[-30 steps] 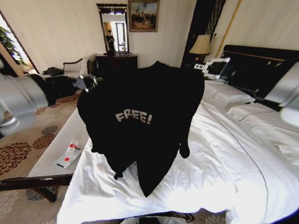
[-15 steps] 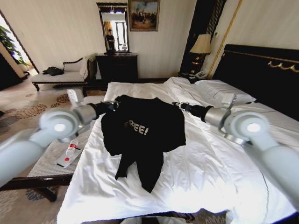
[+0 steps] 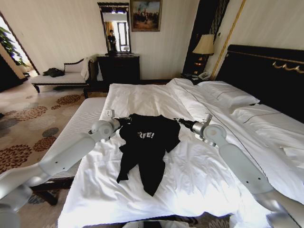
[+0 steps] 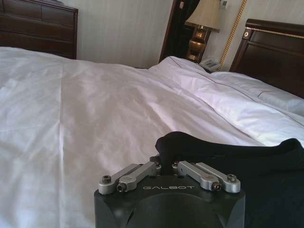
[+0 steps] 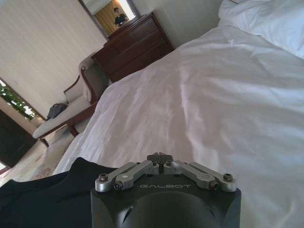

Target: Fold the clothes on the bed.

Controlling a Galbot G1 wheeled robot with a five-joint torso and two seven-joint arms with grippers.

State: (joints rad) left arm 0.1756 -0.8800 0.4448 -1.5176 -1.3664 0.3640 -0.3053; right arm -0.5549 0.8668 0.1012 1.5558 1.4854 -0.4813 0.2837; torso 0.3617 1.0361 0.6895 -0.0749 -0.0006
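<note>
Head view: T-shirt (image 3: 148,142) btwn end effectors, bench (image 3: 78,124) alongside.

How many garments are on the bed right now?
1: a black T-shirt lies on the white bed, its shoulders pinched by the left gripper and right gripper. None seems hidden.

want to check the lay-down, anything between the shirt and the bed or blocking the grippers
Nothing visible. The black T-shirt lies straight on the white duvet of the bed. The left gripper and right gripper are shut on its two shoulder corners, with bare duvet around them.
</note>
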